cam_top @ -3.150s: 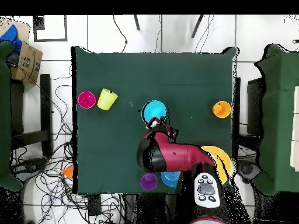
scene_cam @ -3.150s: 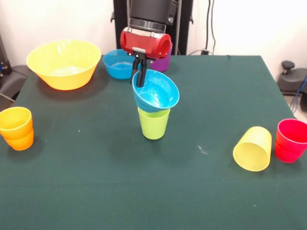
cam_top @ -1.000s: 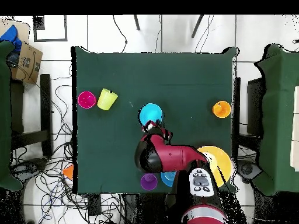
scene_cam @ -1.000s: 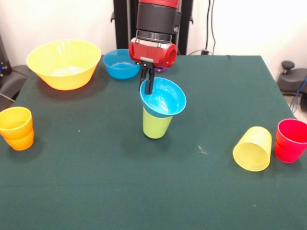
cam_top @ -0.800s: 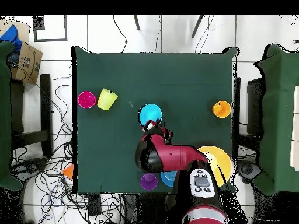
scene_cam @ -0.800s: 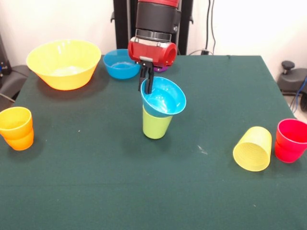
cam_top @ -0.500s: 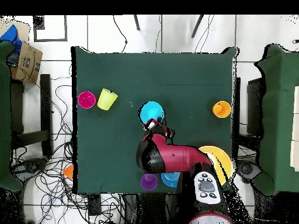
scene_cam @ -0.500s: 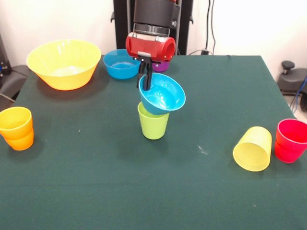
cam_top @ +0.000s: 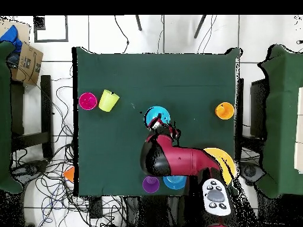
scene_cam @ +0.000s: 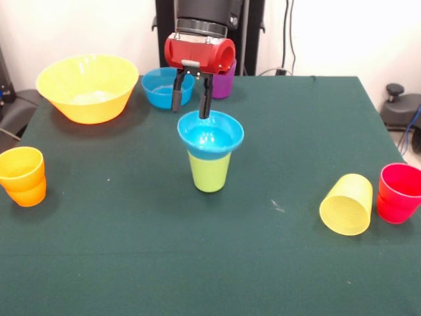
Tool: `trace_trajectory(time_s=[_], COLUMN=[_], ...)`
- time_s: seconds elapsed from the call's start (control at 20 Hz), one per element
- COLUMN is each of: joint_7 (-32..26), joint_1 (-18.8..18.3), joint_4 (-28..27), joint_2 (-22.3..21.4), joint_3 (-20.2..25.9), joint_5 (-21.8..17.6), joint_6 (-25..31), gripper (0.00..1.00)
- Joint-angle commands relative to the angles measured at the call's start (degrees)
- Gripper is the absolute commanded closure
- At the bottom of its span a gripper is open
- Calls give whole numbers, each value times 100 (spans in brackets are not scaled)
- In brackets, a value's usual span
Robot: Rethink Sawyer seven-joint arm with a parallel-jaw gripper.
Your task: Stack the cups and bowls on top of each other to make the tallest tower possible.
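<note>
A small blue bowl point(scene_cam: 210, 135) sits level in the mouth of an upright lime green cup point(scene_cam: 210, 172) at the table's middle, forming a two-piece tower. My gripper point(scene_cam: 191, 104) hangs open just above the bowl's far rim and holds nothing. One fingertip point(scene_cam: 205, 110) is close over the rim. In the overhead view the bowl point(cam_top: 156, 116) shows just beyond the gripper point(cam_top: 161, 127). A second small blue bowl point(scene_cam: 161, 87), a purple cup point(scene_cam: 223, 82) and a large yellow bowl point(scene_cam: 87, 87) stand along the far edge.
An orange cup stands at the left edge. A yellow cup point(scene_cam: 346, 204) lies on its side next to a red cup point(scene_cam: 398, 192) at the right. The green table point(scene_cam: 296, 118) ends close behind the far bowls.
The gripper has let go of the blue bowl, opened and lifted a little. The bowl, earlier tilted on the green cup, now sits level in its mouth.
</note>
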Motion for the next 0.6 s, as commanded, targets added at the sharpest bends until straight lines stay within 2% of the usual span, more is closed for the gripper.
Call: trace_trajectory(time_s=[0.05, 0.6], joint_7=[123, 165], joint_1=[140, 124], joint_4=[168, 184], joint_2=[90, 118], joint_3=[406, 493], joint_5=[-325, -254], joint_6=[266, 358], gripper=[0, 0])
